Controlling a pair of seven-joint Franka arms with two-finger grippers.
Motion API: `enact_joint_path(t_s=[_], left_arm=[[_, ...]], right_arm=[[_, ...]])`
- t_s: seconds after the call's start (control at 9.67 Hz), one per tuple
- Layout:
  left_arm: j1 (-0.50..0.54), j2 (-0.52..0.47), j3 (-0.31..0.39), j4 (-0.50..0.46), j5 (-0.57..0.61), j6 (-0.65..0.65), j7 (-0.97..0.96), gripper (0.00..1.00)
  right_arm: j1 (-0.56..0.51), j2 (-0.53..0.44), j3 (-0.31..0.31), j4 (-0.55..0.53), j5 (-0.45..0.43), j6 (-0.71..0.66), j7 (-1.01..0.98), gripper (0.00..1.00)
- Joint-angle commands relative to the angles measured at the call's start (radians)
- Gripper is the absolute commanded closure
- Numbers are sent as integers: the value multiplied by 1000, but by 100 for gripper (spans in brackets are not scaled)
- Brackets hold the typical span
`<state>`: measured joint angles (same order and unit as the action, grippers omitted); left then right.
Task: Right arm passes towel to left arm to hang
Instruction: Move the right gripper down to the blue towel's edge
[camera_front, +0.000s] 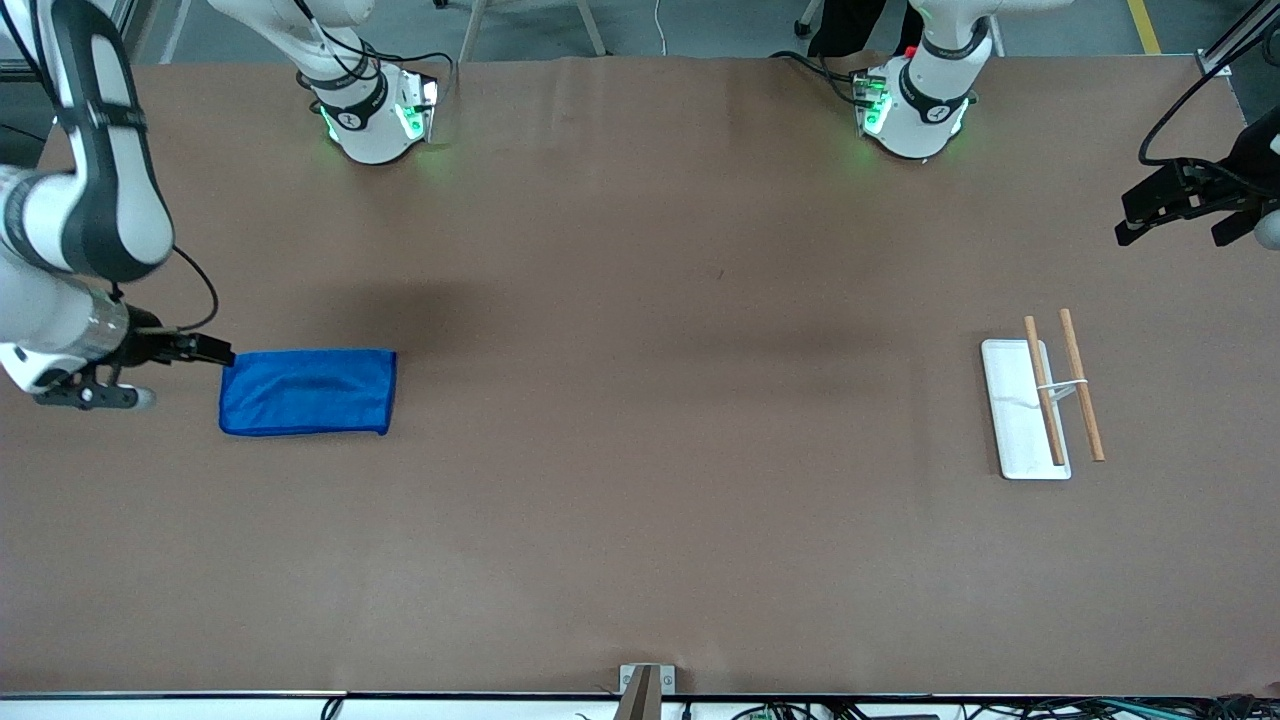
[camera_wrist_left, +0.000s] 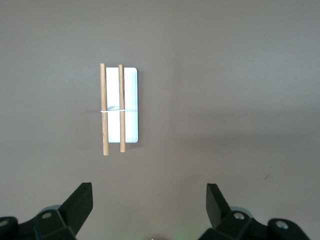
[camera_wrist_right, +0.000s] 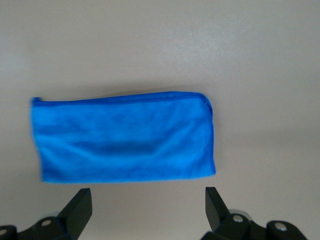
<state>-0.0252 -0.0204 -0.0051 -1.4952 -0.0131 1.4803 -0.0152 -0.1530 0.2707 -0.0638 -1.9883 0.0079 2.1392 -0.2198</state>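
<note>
A brown worktop (camera_front: 640, 520) holds a folded blue towel (camera_front: 308, 391) lying flat toward the right arm's end, well apart from a white rack (camera_front: 1022, 415) with two wooden bars. The right gripper (camera_front: 140, 372) hovers just beside the towel, jaws wide and empty. The left gripper (camera_front: 1185, 215), also wide and empty, waits above the worktop near the rack; nothing is grasped, passed or hung yet.

Right gripper (camera_front: 140, 375) hangs low with fingers spread wide; left gripper (camera_front: 1180, 220) raised, fingers likewise spread, empty.
</note>
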Motion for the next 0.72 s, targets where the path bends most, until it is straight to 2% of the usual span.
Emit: enact_joint_path(t_s=[0.0,0.31,0.62], left_arm=[[5,2,-3,-28,-2,-8,15,0],[2,2,-6,-28,-11,-9,11,0],[8,0,-4,-27,-33,-9,27,0]], right_arm=[[-46,118,10,-7,6,149,-93,0],[-83,206,10,-58,6,347,-217,0],[-66,206,12,-87,27,349,-211,0]])
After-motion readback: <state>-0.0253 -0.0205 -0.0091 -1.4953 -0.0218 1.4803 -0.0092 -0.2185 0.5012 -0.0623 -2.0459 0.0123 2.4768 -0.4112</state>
